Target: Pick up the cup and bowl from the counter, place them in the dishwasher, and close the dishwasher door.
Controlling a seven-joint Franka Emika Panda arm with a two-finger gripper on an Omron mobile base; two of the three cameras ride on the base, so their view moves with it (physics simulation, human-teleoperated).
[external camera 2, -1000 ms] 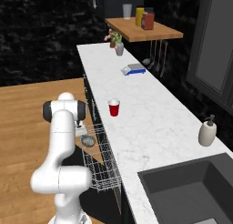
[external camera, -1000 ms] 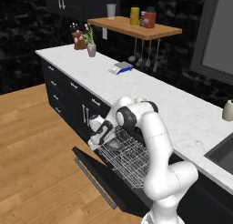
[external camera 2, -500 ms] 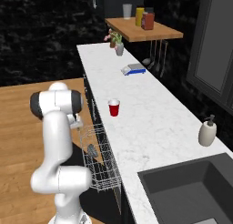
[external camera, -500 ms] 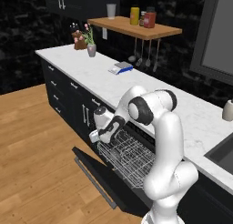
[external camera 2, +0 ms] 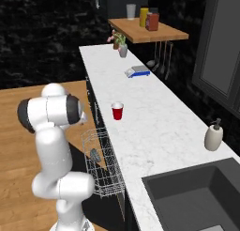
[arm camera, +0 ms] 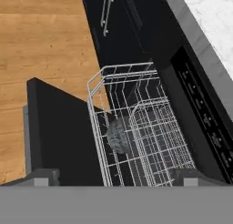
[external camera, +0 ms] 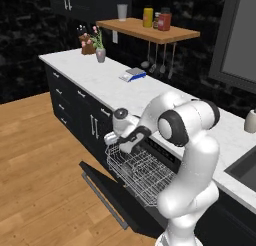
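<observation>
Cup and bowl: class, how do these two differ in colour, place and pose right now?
Colour: the cup is red with a white rim; the bowl is dull speckled grey.
Place: the cup stands on the counter; the bowl sits in the dishwasher's rack.
Pose: the cup is upright, mouth up; the bowl is tipped on edge among the wires.
Shared: both are small, round and free of the gripper.

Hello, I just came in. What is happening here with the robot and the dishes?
The robot arm is loading the dishwasher. The grey bowl already lies in the pulled-out white wire rack, and the open, empty gripper hangs over that rack. The red cup stands upright on the counter, not yet picked up. The dishwasher door is folded down, open.
</observation>
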